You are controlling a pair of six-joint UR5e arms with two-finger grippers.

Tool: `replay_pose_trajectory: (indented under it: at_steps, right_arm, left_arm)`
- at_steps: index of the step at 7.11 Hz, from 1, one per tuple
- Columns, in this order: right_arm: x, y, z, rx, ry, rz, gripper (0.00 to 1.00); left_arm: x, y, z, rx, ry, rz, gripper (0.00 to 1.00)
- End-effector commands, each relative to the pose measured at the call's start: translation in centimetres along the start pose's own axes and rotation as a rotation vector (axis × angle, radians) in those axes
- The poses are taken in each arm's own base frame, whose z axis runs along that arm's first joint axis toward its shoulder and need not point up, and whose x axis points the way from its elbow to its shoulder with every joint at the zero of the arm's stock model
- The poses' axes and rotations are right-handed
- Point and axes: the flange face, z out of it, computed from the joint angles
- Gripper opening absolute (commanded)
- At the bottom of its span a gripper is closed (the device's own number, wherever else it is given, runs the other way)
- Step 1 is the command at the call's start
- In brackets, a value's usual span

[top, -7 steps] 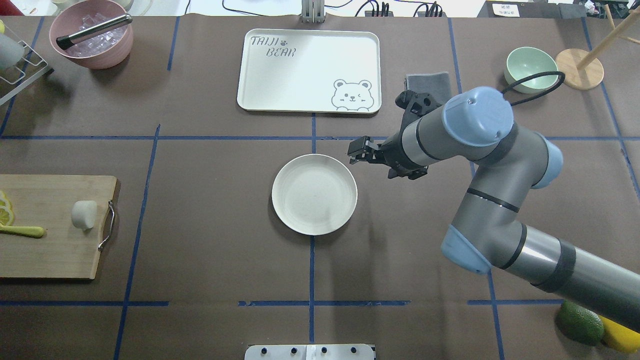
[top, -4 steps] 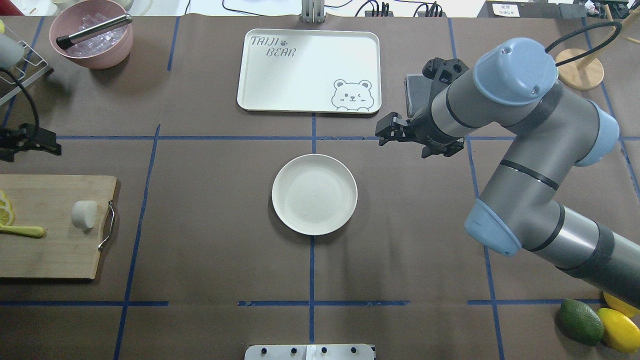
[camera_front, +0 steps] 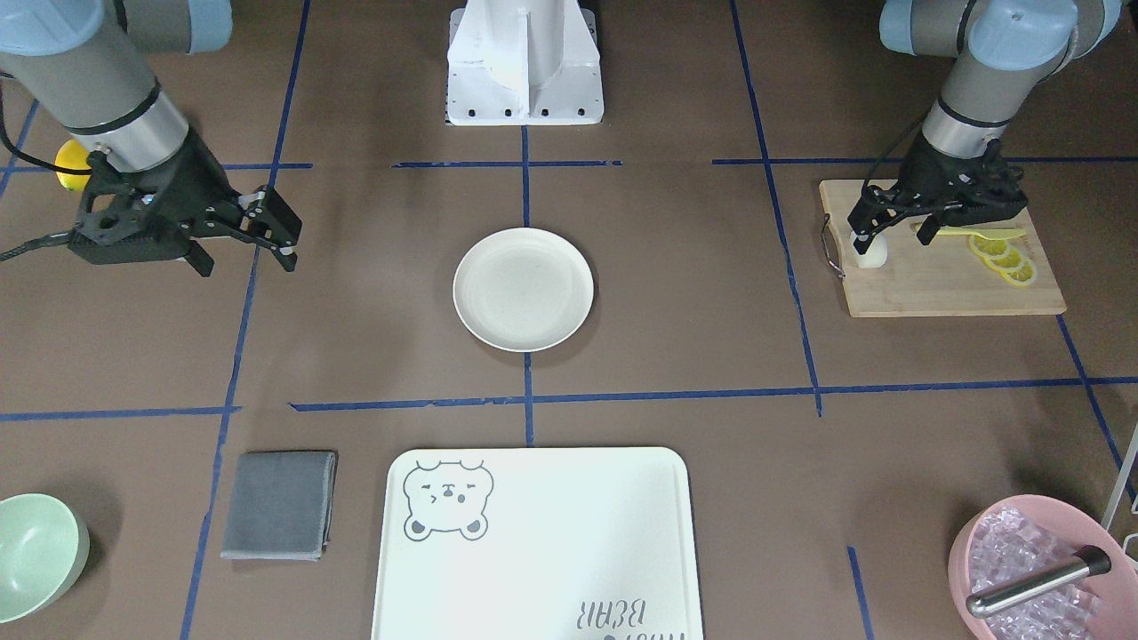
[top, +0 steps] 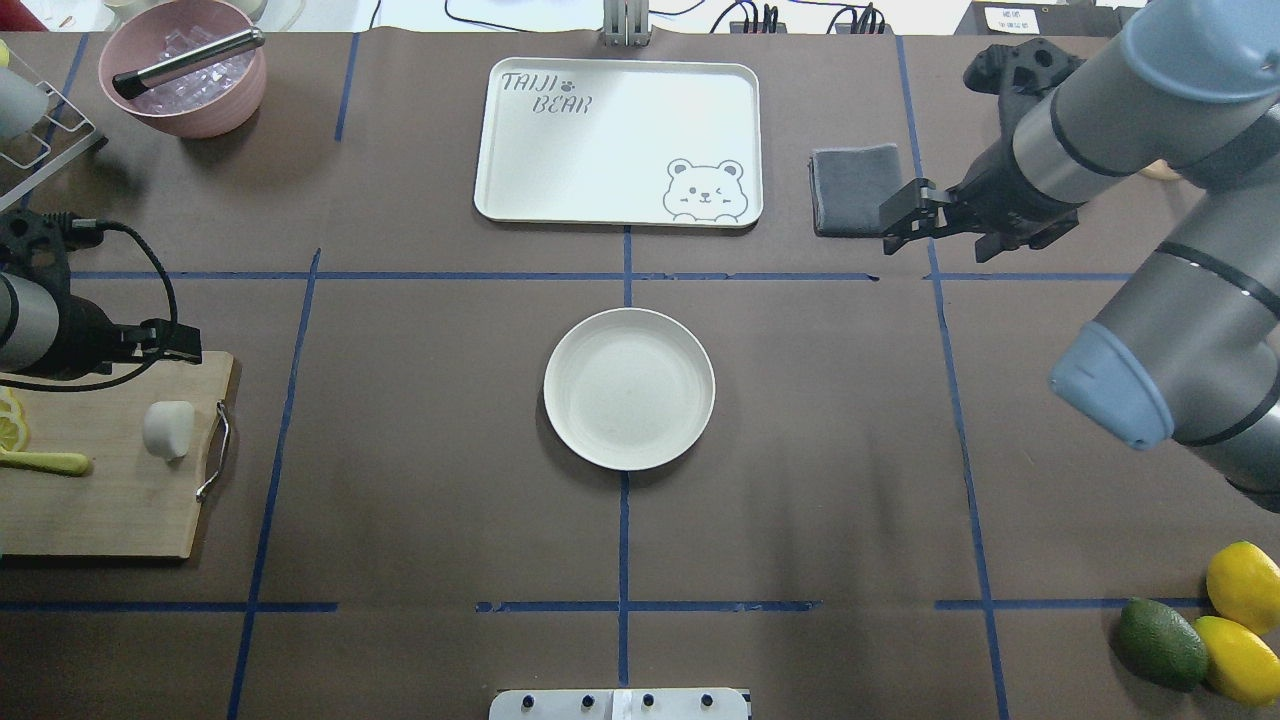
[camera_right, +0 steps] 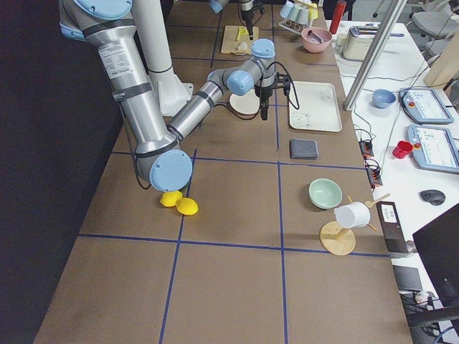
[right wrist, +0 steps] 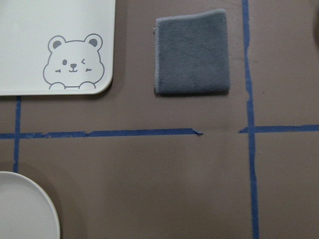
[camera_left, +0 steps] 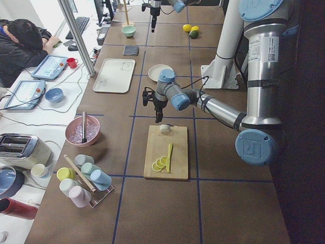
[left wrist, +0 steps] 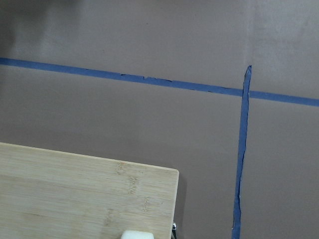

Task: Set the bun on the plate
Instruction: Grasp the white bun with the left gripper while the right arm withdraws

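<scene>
The bun (camera_front: pixel 872 255) lay on the cutting board (camera_front: pixel 942 284), well apart from the plate (camera_front: pixel 523 289); the left gripper (camera_front: pixel 889 236) was still approaching, well above it and off to its side, fingers apart; the right gripper (top: pixel 900 220), fingers also apart, held nothing; an off-centre closing risked rolling the smooth bun away, or squashing it.

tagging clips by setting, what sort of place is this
Probably a robotics lab staged as a kitchen: a left arm and a right arm at a table gridded with blue tape, a bun on a cutting board, and control tablets on a side desk.
</scene>
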Motion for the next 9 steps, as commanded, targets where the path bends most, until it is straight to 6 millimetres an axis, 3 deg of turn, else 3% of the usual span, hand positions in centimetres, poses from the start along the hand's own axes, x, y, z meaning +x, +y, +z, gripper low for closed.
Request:
replay_pose_trajectory:
  at_steps: [1,3,6,9]
  right_arm:
    - [4.6,-0.6,-1.1,-0.004,0.017,-0.030,1.00]
    - [6.5,-0.8,-1.4,-0.012,0.021,-0.028,1.00]
    - [9.8,-1.2,-2.1,-0.013,0.035,-0.046,1.00]
    - [9.9,-1.3,-2.1,-0.012,0.036,-0.043,1.00]
  left_arm:
    - [-3.1,1.8,3.1,0.024,0.016,0.000,1.00]
    - [-3.1,3.7,4.5,0.015,0.002,0.026,1.00]
    - [-2.4,5.1,5.5,-0.005,-0.003,0.052,1.00]
    - [-2.1,5.6,5.7,-0.023,-0.001,0.057,0.95]
